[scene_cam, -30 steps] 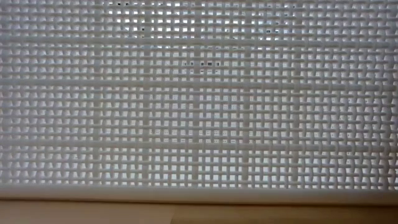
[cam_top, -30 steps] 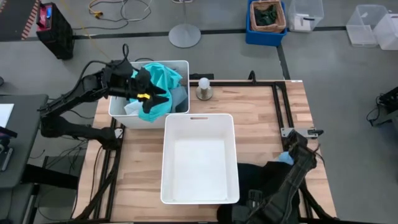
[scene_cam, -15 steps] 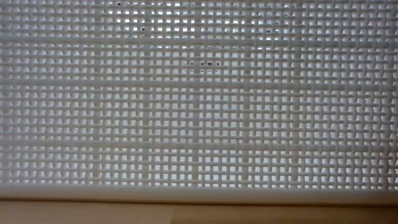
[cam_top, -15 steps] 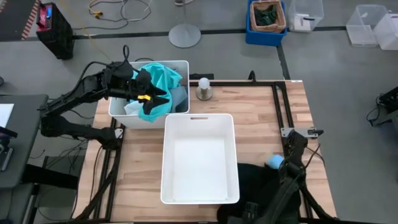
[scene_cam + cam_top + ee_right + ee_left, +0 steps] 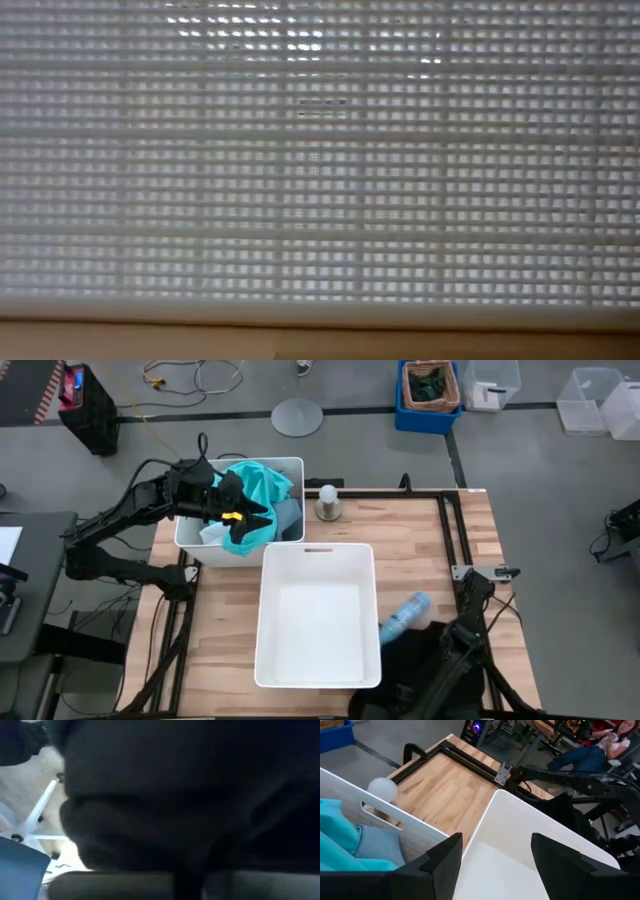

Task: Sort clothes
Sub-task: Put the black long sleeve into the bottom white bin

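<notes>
Black clothes lie heaped at the table's near right corner. My right gripper is down in them, and dark cloth fills its wrist view. A teal garment and a dusty light-blue one lie in the far-left white bin. My left gripper hovers open over that bin, its fingers holding nothing. A large white bin stands mid-table. My right gripper is shut on the black clothes, coming at the heap from above. Its fingers nearly meet, with dark cloth between them. The cloth hides which part or how many layers it has. The heap rests on the table.
A small light-blue bottle lies on the table against the large bin's right wall. A round white lamp stands behind the large bin. The bin's mesh wall fills the low view. A person sits beyond the table.
My right arm has come down into the black heap. The light-blue bottle, which was under the gripper, has come out toward the left and now lies against the large bin. That bin has slid slightly left.
</notes>
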Controlling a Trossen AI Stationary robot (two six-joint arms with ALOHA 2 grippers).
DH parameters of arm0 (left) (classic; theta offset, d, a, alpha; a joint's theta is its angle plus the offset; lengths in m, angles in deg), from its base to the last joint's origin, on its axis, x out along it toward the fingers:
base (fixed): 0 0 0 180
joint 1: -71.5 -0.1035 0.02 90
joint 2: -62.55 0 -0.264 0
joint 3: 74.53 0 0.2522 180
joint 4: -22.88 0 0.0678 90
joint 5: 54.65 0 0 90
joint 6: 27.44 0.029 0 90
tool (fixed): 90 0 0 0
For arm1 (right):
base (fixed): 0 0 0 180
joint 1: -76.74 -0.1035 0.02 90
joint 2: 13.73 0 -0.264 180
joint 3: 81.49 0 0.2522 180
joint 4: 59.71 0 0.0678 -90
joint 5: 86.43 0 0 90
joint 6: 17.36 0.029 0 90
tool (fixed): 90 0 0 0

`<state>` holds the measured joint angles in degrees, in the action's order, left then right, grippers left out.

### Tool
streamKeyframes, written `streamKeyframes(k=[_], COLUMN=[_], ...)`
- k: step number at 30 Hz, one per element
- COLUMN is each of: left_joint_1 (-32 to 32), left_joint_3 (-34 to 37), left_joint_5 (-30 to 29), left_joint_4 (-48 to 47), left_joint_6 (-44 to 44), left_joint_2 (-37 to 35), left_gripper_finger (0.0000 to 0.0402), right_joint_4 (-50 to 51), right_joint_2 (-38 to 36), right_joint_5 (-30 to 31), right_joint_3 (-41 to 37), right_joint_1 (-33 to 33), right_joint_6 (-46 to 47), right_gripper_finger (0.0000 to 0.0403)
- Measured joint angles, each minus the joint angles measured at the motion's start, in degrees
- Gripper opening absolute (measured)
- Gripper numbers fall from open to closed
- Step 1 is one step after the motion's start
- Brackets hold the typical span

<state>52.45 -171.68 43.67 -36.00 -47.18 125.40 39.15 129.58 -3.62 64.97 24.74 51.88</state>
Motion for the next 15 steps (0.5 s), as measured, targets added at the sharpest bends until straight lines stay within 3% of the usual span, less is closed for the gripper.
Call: streamKeyframes(k=[7, 15], left_joint_1=[0.0, 0.0], left_joint_3=[0.0, 0.0], left_joint_5=[0.0, 0.0], left_joint_4=[-0.02, -0.07], left_joint_6=[0.57, 1.05], left_joint_2=[0.0, 0.0], left_gripper_finger=[0.0231, 0.0231], right_joint_4=[2.99, 5.07], right_joint_2=[-3.87, -14.13], right_joint_5=[1.69, 7.37], right_joint_3=[-0.07, -0.07], right_joint_1=[-1.79, -4.36], right_joint_6=[6.83, 12.59], right_gripper_finger=[0.0006, 0.0002])
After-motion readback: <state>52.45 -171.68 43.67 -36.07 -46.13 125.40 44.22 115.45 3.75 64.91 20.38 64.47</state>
